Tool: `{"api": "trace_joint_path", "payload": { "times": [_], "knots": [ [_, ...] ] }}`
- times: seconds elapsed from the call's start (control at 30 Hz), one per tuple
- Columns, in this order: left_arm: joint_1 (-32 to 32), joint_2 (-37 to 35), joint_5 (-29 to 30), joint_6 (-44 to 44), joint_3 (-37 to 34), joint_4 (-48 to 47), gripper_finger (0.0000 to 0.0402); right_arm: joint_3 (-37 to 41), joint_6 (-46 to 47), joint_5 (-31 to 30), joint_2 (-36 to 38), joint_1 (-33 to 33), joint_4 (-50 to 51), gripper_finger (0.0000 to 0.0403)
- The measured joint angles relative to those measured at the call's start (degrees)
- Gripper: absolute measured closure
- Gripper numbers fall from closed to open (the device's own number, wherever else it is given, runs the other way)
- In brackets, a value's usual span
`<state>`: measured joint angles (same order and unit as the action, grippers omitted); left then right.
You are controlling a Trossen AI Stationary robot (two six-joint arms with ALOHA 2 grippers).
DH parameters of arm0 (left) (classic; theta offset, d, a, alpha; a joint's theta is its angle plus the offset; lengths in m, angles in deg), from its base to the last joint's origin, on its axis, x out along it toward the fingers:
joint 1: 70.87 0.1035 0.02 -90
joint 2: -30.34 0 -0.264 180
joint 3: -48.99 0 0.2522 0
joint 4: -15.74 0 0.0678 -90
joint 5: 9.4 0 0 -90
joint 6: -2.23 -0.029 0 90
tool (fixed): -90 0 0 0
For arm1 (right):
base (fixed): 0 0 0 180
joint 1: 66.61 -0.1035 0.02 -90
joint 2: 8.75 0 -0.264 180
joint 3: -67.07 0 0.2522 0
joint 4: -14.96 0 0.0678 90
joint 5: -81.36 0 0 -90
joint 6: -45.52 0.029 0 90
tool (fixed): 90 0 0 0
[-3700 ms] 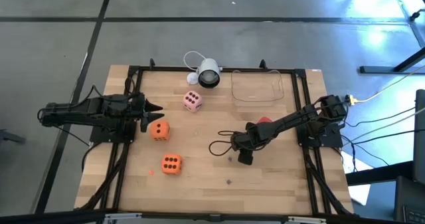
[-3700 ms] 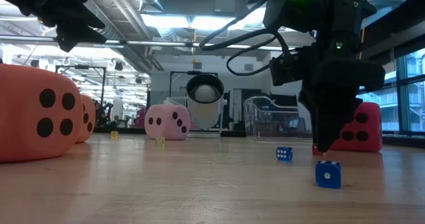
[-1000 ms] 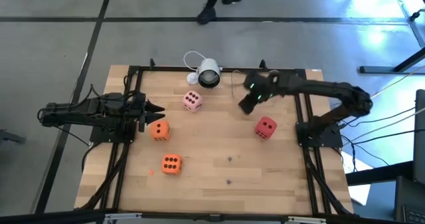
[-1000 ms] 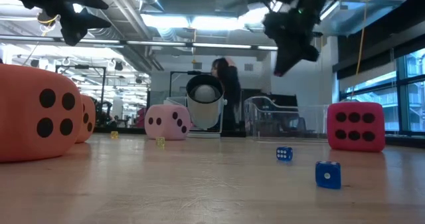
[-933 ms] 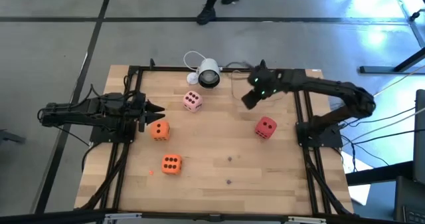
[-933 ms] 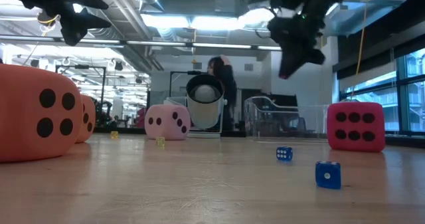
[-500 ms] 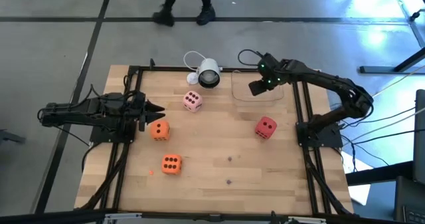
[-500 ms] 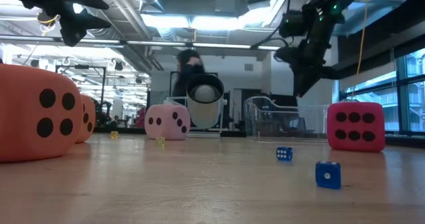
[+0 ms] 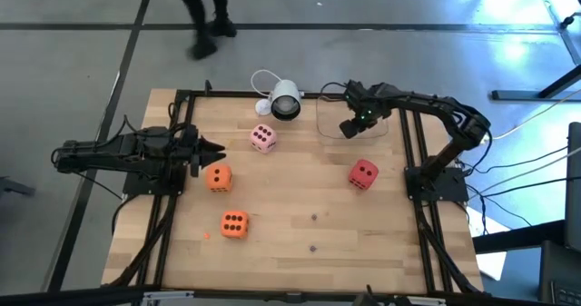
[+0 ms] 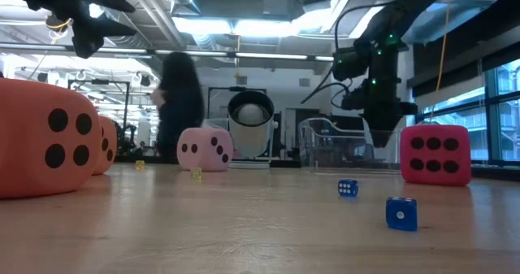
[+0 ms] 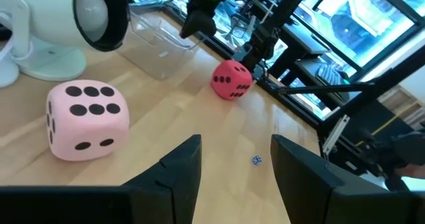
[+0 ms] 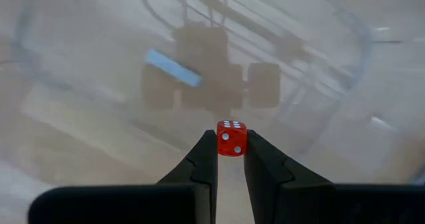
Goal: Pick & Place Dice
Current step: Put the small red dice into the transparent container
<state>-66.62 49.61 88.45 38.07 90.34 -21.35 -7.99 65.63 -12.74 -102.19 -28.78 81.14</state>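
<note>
My right gripper (image 9: 349,128) hangs over the clear plastic container (image 9: 352,115) at the table's far right, shut on a tiny red die (image 12: 231,138). On the table rest big soft dice: a pink one (image 9: 263,138), a red one (image 9: 363,173) and two orange ones (image 9: 217,178) (image 9: 233,223). My left gripper (image 9: 218,149) waits open at the left side, just beyond the nearer-left orange die; in its wrist view (image 11: 236,154) it faces the pink die (image 11: 86,117). My right gripper pinches the tiny red die between its two fingertips (image 12: 207,151), which lie on opposite side faces. The fingers come from above, pointing down. The die is lifted clear above the container's clear floor (image 12: 219,84), with a dotted face turned toward the wrist camera.
A white round lamp (image 9: 284,100) stands at the far edge beside the container. Two small blue dice (image 10: 348,188) (image 10: 401,213) and two tiny yellow ones (image 10: 196,173) lie on the wood. Black frame rails (image 9: 413,143) border the table. A person (image 9: 204,15) walks beyond the far edge.
My right gripper has swung from above the table's middle toward the far right, turned to point down, and come over the clear container, still holding the tiny red die. The person beyond the far edge has walked toward the left.
</note>
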Motion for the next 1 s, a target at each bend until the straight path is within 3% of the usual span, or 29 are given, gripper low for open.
{"api": "trace_joint_path", "payload": {
  "times": [0.37,0.83,1.0],
  "knots": [
    [0.0,0.0,0.2,-0.6,0.0,0.0,0.0227,0.0,-3.2,-3.2,0.0,1.2,5.6,0.0356],
    [0.0,0.0,1.7,-2.4,0.0,0.0,0.0227,0.0,-4.2,-1.9,0.0,1.2,6.2,0.0356],
    [0.0,0.0,2.9,-3.5,0.0,0.0,0.0227,0.0,-4.6,-2.3,0.0,1.2,6.5,0.0310]
  ]
}}
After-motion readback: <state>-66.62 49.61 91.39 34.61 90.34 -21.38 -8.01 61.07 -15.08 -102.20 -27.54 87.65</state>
